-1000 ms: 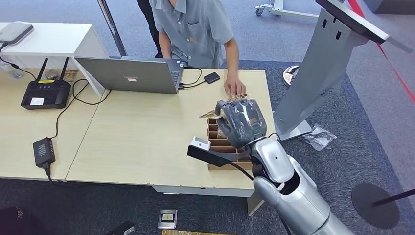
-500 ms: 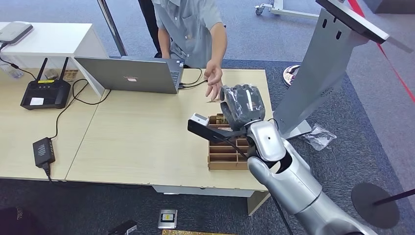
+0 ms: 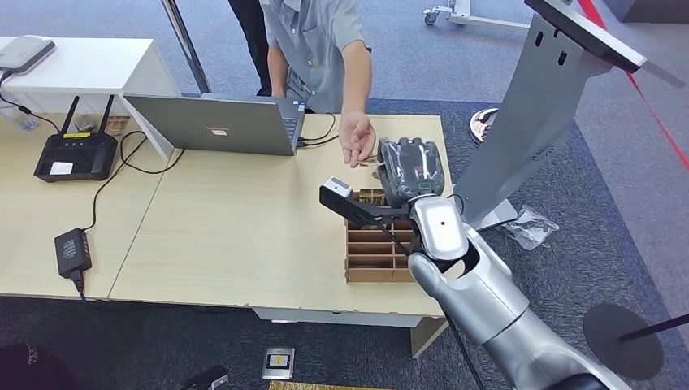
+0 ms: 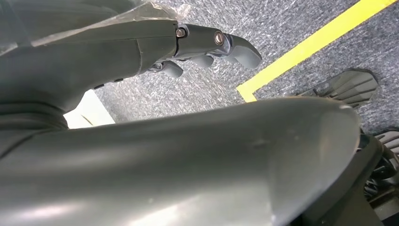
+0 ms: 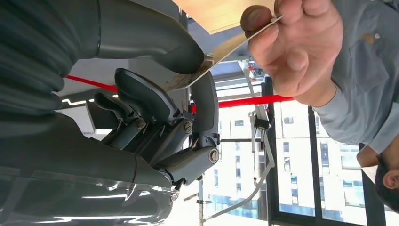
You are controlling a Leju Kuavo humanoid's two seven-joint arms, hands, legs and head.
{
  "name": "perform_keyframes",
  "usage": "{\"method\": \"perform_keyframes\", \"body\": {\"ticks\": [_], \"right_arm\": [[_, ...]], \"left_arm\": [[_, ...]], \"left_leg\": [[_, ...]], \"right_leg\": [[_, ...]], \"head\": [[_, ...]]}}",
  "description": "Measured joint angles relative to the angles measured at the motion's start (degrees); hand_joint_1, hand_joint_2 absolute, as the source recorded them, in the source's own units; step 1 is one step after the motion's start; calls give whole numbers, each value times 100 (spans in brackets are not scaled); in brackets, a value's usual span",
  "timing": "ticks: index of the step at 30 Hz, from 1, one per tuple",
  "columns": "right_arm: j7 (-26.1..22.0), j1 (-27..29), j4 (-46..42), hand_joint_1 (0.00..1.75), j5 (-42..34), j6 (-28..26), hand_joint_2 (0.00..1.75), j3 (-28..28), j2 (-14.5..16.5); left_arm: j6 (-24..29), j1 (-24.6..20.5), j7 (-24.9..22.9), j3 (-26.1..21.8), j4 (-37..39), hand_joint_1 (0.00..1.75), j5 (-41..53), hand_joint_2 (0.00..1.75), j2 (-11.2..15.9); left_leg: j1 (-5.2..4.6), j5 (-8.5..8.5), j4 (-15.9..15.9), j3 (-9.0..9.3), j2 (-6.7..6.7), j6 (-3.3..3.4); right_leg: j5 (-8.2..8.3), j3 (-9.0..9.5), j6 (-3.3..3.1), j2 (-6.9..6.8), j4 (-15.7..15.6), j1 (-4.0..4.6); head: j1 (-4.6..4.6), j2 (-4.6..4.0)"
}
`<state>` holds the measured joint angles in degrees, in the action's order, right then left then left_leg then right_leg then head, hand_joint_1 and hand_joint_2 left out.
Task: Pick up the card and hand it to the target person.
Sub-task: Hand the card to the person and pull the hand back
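Above the table [image 3: 244,227], beside the divided cardboard tray [image 3: 370,258]: right hand [image 3: 410,169] raised, thumb and fingers [image 5: 141,96] pinching the card [image 5: 221,44], person's hand [image 5: 294,44] already on its far edge. Likely trouble: late release bending the card, early release dropping it. Left hand [image 4: 207,47] hanging, holding nothing.

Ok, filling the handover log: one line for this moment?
phase: handover | right hand: pinches card | person's hand: grips card's other end | left hand: holds nothing, near floor
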<state>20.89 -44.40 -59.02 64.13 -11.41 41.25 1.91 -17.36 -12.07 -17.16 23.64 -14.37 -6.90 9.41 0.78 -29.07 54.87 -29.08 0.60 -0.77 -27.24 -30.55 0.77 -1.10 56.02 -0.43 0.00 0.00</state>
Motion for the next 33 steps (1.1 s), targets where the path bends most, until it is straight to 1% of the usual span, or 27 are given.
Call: {"method": "perform_keyframes", "body": {"ticks": [1,2,3,5,9,14,17,20,26,29,33], "right_arm": [[-48,63,-26,5,-178,-3,175,-81,21],[-145,140,-93,0,-416,-2,175,-157,27],[-227,209,-167,0,-604,-10,175,-204,18],[-484,455,-484,0,-1263,-3,175,-337,-21],[-738,860,-1088,0,-2141,76,175,-414,-138],[-1533,1371,-1688,0,-3626,299,175,-561,-295],[-1813,1624,-1869,0,-4185,404,175,-652,-429],[-1887,1857,-1992,0,-4414,420,175,-726,-560],[-1848,2391,-2099,0,-4731,286,175,-982,-767],[-1808,2530,-2131,0,-4717,260,175,-1018,-877],[-1620,2598,-2139,0,-4651,204,175,-1086,-916]], "left_arm": [[5,9,0,-15,-2,0,-10,0,6],[14,25,2,-35,-5,0,-24,0,16],[19,44,10,-52,-9,0,-36,0,26],[38,106,38,-113,-19,0,-77,0,55],[70,218,113,-208,-23,0,-138,0,93],[111,336,255,-304,-1,0,-200,0,124],[139,404,342,-356,26,0,-239,0,135],[166,475,418,-408,53,0,-282,0,144],[221,595,562,-474,95,0,-336,0,139],[209,540,534,-426,71,0,-285,0,148],[194,457,470,-373,34,0,-224,0,149]], "left_leg": [[0,1,-1,0,0,0],[1,0,-1,2,-1,0],[1,0,-2,2,-2,0],[2,1,-3,3,-4,0],[4,5,-11,7,-8,2],[5,-4,-4,5,-9,0],[5,-3,-2,3,-16,1],[4,-3,-3,5,-16,0],[5,-3,-7,8,-20,0],[3,-3,-7,8,-25,0],[3,-3,0,0,-25,0]], "right_leg": [[1,1,0,1,-1,1],[-1,2,0,-2,-1,1],[0,3,-1,-3,-2,1],[0,4,-1,-4,-4,2],[5,10,-2,0,-14,4],[-5,9,0,-8,-9,5],[-6,9,-1,-14,-8,5],[-7,11,0,-16,-10,4],[-7,16,0,-19,-15,5],[-8,16,1,-24,-15,3],[-8,7,0,-25,-8,3]], "head": [[0,0],[0,0],[0,0],[0,0],[0,0],[0,0],[0,0],[0,0],[0,0],[0,0],[0,0]]}}
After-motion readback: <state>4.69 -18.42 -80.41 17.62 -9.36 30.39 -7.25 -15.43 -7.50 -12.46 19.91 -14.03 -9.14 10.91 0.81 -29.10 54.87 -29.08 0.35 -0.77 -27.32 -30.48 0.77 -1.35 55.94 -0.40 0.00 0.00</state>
